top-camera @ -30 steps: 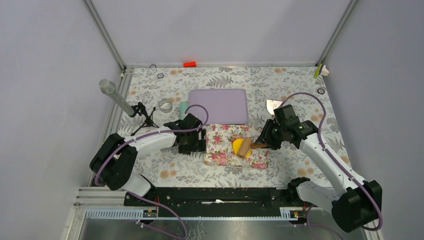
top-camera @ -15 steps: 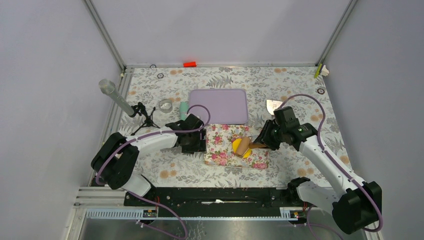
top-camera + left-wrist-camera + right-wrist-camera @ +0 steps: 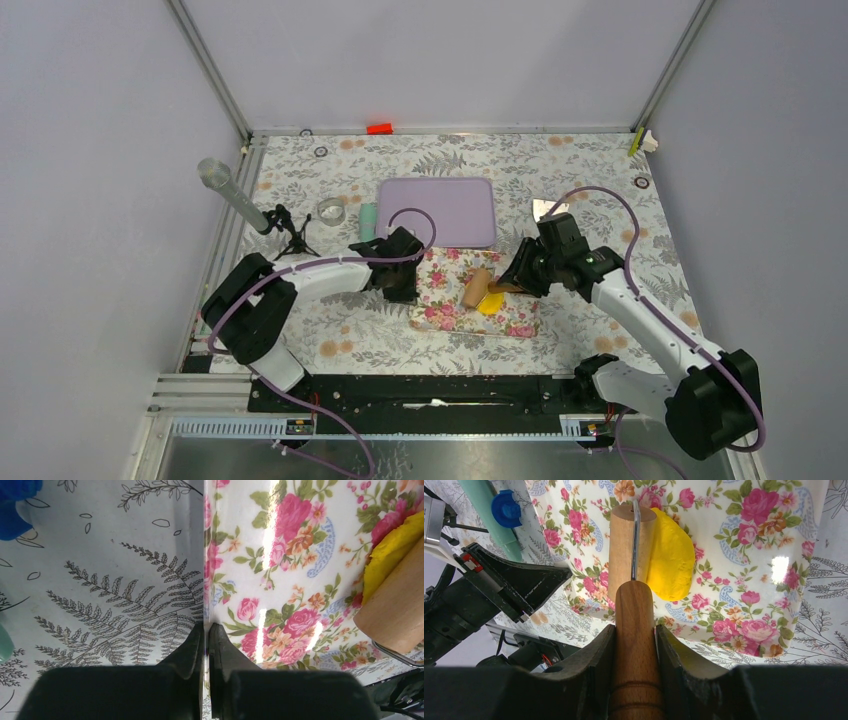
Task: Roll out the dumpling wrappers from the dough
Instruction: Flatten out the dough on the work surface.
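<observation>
The yellow dough (image 3: 490, 303) (image 3: 671, 560) lies flattened on the floral mat (image 3: 440, 290) (image 3: 749, 580). A wooden rolling pin (image 3: 475, 290) (image 3: 626, 545) rests across the dough's left part, its roller end also showing in the left wrist view (image 3: 395, 610) over the dough (image 3: 395, 545). My right gripper (image 3: 520, 280) (image 3: 634, 627) is shut on the pin's handle. At the mat's left edge (image 3: 280, 580), my left gripper (image 3: 405, 285) (image 3: 206, 627) is shut, pinching that edge between its fingers. No dumpling wrappers are in view.
A purple tray (image 3: 437, 212) lies behind the mat. A teal bottle (image 3: 367, 218) (image 3: 484, 505), a clear ring (image 3: 331, 211) and a microphone on a tripod (image 3: 240, 200) stand at the left. A metal scraper (image 3: 545, 208) lies at the back right.
My left gripper moved right to the mat's left edge and shut on it. The right gripper rolled the pin leftward, uncovering the dough's right part.
</observation>
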Controlling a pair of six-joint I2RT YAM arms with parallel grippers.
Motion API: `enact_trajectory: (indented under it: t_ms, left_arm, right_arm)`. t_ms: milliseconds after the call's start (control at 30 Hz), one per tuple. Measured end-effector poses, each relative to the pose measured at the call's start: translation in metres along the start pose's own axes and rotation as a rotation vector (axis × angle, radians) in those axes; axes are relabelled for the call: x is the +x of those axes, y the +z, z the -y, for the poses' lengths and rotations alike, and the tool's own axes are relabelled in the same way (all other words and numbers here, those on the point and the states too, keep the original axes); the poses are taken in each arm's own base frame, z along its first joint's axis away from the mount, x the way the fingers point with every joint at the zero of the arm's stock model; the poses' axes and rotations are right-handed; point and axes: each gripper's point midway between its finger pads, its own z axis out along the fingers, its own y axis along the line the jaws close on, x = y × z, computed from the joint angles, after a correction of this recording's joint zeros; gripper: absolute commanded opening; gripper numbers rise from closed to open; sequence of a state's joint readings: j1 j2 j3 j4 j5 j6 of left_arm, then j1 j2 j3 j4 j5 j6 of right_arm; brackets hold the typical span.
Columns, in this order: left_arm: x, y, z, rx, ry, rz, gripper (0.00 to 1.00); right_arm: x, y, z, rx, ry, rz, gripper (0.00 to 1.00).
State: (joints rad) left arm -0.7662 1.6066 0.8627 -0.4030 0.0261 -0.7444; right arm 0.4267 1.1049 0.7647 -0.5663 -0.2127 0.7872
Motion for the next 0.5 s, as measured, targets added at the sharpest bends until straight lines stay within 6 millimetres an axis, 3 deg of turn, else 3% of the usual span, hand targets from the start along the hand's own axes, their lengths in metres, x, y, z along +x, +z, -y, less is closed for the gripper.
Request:
enact_trajectory:
  t_ms: [300,500]
  left_arm:
    - [-0.001,-0.002,-0.002,-0.023,-0.013,0.017,0.00]
    - [0.011,-0.009,-0.017,-0.056,-0.017,0.008,0.00]
  right_arm:
    - [0.002,-0.017,0.004,0.019,-0.001,0.029,0.00]
    - [0.009,-0.034,0.006,0.056,0.015,-0.006,0.00]
